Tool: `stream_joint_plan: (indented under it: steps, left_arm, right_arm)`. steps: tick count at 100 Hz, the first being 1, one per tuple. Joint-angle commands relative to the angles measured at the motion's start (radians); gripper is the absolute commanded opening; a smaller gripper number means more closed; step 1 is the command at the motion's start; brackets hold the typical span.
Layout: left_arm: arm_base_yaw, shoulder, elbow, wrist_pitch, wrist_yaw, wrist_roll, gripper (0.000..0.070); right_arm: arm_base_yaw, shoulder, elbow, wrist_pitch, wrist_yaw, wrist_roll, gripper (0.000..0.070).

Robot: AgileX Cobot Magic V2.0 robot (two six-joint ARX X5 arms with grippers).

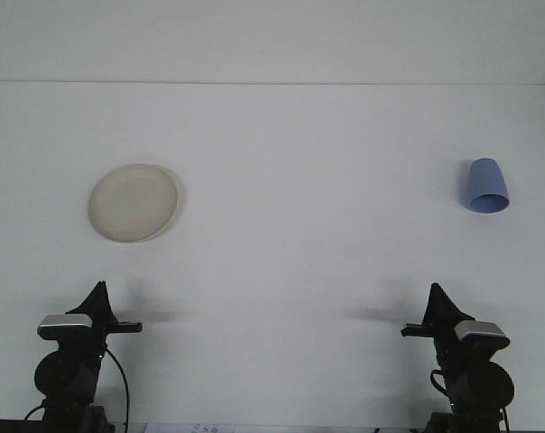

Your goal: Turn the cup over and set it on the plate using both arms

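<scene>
Blue and plastic-looking, the cup (pixel 486 186) lies tipped on the far right of my white bench (pixel 309 244), its mouth facing me. The cream plate (pixel 133 202) sits well apart on the left. My right hand (pixel 435 302) is moving near the front edge below the cup, my left hand (pixel 98 298) is below the plate; from here both seem pinched together.
</scene>
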Motion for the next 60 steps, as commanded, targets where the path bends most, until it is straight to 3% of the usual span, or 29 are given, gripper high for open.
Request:
stream_joint_plan:
  steps: [1,6,16,20,42,60]
  left_arm:
    - [0.001,-0.001,-0.019,0.011,-0.001,-0.002,0.0016]
    - [0.001,-0.001,-0.019,0.011,-0.001,-0.002,0.0016]
    - [0.001,-0.001,-0.019,0.011,-0.001,-0.002,0.0016]
    - [0.001,-0.001,-0.019,0.011,-0.001,-0.002,0.0016]
    - [0.001,-0.001,-0.019,0.011,-0.001,-0.002,0.0016]
    - [0.001,-0.001,-0.019,0.011,-0.001,-0.002,0.0016]
  right_arm:
    - [-0.003,0.014,0.081,0.009,0.032,0.064,0.0012]
    - [-0.003,0.043,0.148,-0.017,0.047,0.033,0.0081]
    - [-0.003,0.144,0.306,-0.108,0.109,-0.070,0.0451]
    - [-0.003,0.195,0.367,-0.142,0.136,-0.116,0.0534]
    - [-0.005,0.481,0.566,-0.218,0.276,-0.324,0.0536]
    - [-0.057,0.722,0.578,-0.130,0.336,-0.377,0.0535]
